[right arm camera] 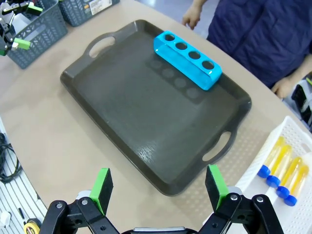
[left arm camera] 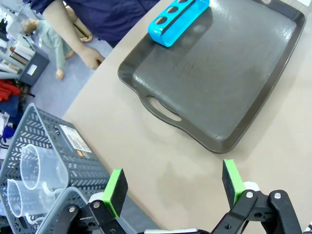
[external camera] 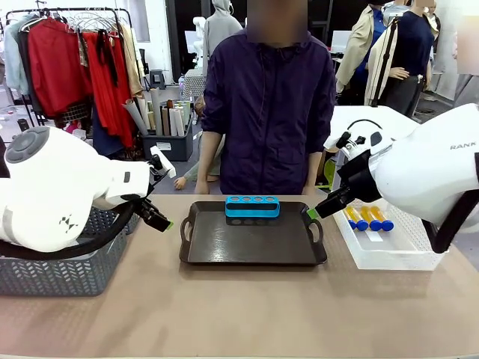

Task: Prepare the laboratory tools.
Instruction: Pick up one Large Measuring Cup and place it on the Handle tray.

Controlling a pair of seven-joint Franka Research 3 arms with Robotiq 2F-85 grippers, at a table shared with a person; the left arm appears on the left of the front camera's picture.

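Probably light, slick and fragile, the tubes (right arm camera: pixel 283 165) at the surface's right edge want a mid-body pinch; left hand (left arm camera: pixel 174 184) and right hand (right arm camera: pixel 158 187) both gape empty.

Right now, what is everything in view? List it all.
tray: one, dark grey, middle of the table
rack: one, blue, four empty holes, far edge of the tray
tubes: four, amber with blue caps, lying in the white basket
white basket: one, white, robot's right of the tray
grey baskets: two, grey, robot's left
cups: two, clear, in a grey basket
table: one, tan
person: one, purple top, far side
left fingers: green pads, open
right fingers: green pads, open
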